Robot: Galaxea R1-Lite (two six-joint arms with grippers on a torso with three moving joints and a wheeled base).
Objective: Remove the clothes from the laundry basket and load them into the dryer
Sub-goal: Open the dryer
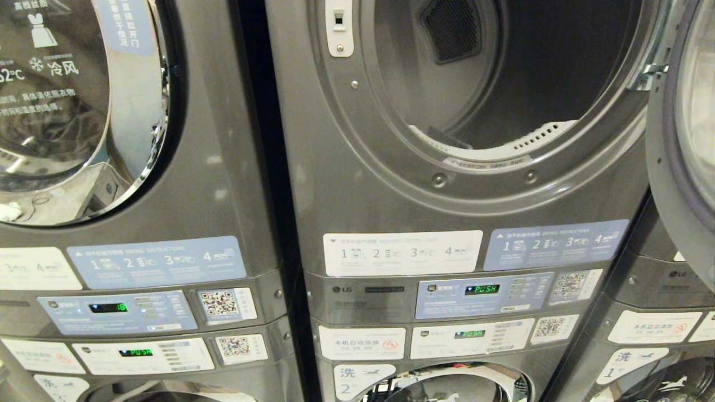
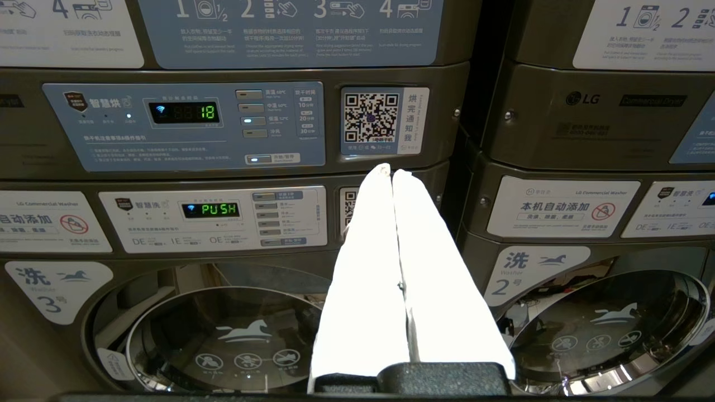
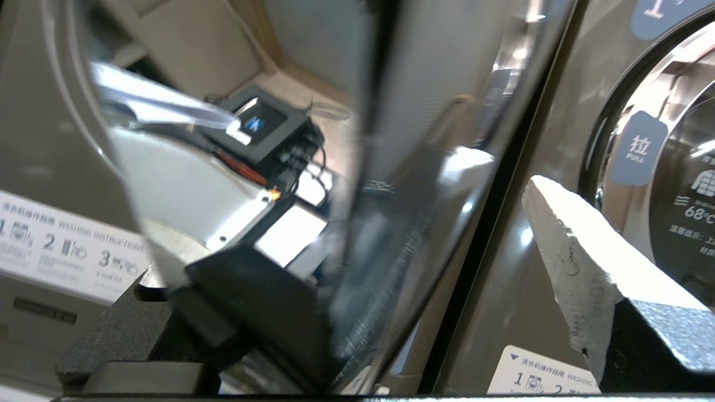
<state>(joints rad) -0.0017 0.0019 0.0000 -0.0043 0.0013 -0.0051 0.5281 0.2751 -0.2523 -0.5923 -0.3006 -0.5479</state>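
Note:
The dryer point(image 1: 357, 184) is the middle grey machine. Its round door point(image 1: 684, 139) is swung open to the right, and the drum point(image 1: 530, 84) shows no garments. Clothes and laundry basket are out of view. Neither arm appears in the head view. My right gripper point(image 3: 385, 234) is open, close against the edge of the open door point(image 3: 424, 167). One white finger point(image 3: 575, 251) stands on the far side of that edge; the other is hidden behind the door. My left gripper point(image 2: 394, 174) is shut and empty, parked pointing at the control panels between the washers.
A closed dryer door point(image 1: 84, 111) is on the left machine. Another closed dryer door printed 68°C point(image 3: 681, 184) lies beyond the right gripper. Washers marked 3 point(image 2: 223, 335) and 2 point(image 2: 603, 329) sit below, with control panels point(image 1: 480, 296) between the tiers.

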